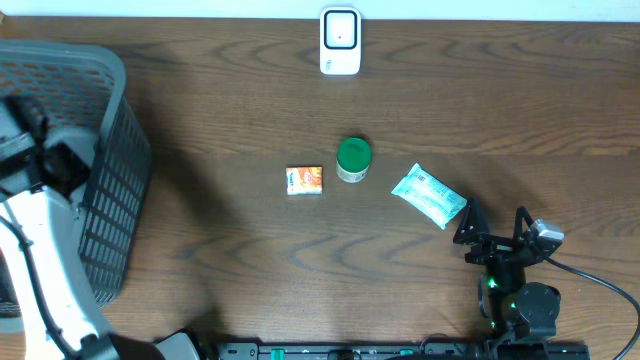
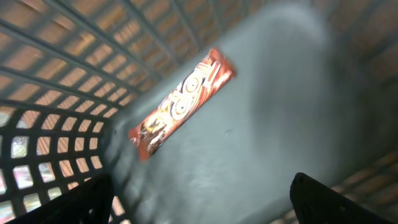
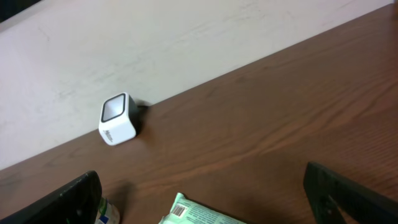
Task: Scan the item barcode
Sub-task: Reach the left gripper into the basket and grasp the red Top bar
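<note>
A gray mesh basket (image 1: 118, 190) stands at the left end of the wooden tabletop (image 1: 230, 100). The left arm reaches down into it. In the left wrist view, a single snack bar (image 2: 181, 102) in an orange and brown wrapper lies flat on the basket's solid floor, one end close to the mesh wall; nothing else shows inside. The left hand (image 2: 202, 190) hangs above that floor with its fingers (image 2: 68, 202) spread wide and nothing between them, clear of the bar.

Out on the tabletop, three things lie in a loose row near the middle: a small orange box (image 1: 304, 180), just beside it a jar with a green lid (image 1: 353, 160), and further right a pale teal packet (image 1: 428, 195) lying at an angle. The packet shows a barcode (image 3: 178, 211) at its far corner in the right wrist view.

The white scanner (image 1: 340, 41) stands at the far edge of the tabletop, well apart from these.

The right hand (image 1: 495, 226) sits just beside the packet, on the near side, fully open and empty, not touching it.
</note>
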